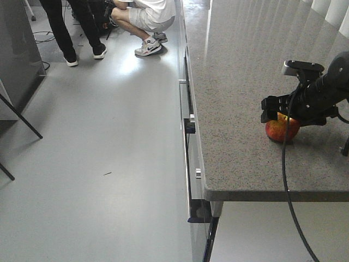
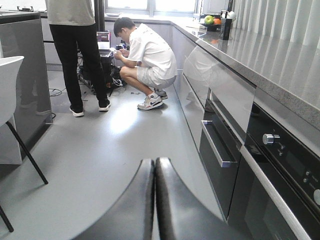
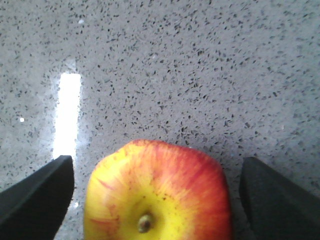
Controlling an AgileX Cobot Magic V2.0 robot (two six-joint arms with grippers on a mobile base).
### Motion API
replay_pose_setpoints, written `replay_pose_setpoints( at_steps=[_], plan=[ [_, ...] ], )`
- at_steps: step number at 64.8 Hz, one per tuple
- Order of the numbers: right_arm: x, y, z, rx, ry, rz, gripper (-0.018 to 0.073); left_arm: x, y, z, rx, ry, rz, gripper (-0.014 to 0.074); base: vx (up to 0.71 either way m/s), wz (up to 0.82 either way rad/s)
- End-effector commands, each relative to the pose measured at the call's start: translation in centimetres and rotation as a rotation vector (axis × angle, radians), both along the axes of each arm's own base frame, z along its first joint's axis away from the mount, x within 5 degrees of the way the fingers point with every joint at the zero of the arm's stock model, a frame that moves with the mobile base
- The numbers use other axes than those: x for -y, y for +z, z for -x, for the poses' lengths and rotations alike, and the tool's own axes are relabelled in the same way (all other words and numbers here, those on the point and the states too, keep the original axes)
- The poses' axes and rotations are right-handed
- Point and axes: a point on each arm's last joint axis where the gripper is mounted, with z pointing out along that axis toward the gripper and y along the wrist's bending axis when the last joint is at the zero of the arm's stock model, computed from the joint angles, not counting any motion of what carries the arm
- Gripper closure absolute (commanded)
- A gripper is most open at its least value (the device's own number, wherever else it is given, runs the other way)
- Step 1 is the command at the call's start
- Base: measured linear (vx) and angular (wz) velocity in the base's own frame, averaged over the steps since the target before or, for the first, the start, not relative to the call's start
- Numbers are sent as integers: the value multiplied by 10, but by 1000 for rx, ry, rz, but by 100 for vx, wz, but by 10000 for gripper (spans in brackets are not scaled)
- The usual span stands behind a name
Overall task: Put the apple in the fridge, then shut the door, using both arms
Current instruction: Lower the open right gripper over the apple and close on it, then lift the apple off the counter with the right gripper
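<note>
exterior front-facing view: the apple (image 1: 282, 131) sits on the speckled grey countertop (image 1: 245, 65), at the right, close to the near edge. the right gripper (image 1: 277, 112) hangs just above it, its black body reaching in from the right. from this angle it is hard to tell whether the fingers touch the fruit. a black cable (image 1: 286, 180) drops from the arm past the counter's front edge. drawer fronts with metal handles (image 1: 189, 123) run along the counter's left face. far off on the grey floor (image 1: 109, 164), a person in black trousers (image 1: 76, 27) stands beside a crouching person (image 1: 146, 17) in white.

left wrist-mounted view: the left gripper (image 2: 155, 200) hovers over the floor with its two black fingers pressed together and nothing between them. to the right a built-in oven with a knob (image 2: 270, 138) sits under the counter. a bowl of fruit (image 2: 212, 21) stands at the far end of the counter. a white chair (image 2: 10, 70) shows at the left edge.

right wrist-mounted view: the apple fills the near middle, stem up, red with a yellow crown. a dark fingertip (image 3: 37, 192) stands on either side of it, spread wide, with bare counter showing in both gaps, so the jaws are open and hold nothing. a bright strip of reflected light (image 3: 67, 115) lies on the stone at the left.
</note>
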Motion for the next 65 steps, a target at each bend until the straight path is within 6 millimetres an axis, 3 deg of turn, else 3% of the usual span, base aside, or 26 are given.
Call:
replay_pose_setpoints(
  at_steps=[1, 20, 30, 36, 44, 51, 65],
  plan=[
    [2, 29, -1, 100, -5, 1, -54, 1, 14, 2, 107, -8, 10, 603, 0, 0],
    [2, 24, 0, 67, 1, 2, 83, 1, 14, 2, 107, -8, 10, 603, 0, 0],
    [1, 24, 1, 53, 2, -6, 246, 1, 14, 2, 107, -8, 10, 603, 0, 0],
    [0, 35, 5, 76, 11, -11, 349, 1, 14, 2, 107, -8, 10, 603, 0, 0],
    [-2, 68, 14, 182, 51, -7, 452, 1, 14, 2, 107, -8, 10, 603, 0, 0],
    [-6, 111, 32, 311, 80, -6, 506, 1, 14, 2, 107, -8, 10, 603, 0, 0],
    [-15, 194, 93, 527, 153, -4, 534, 1, 14, 2, 107, -8, 10, 603, 0, 0]
  ],
)
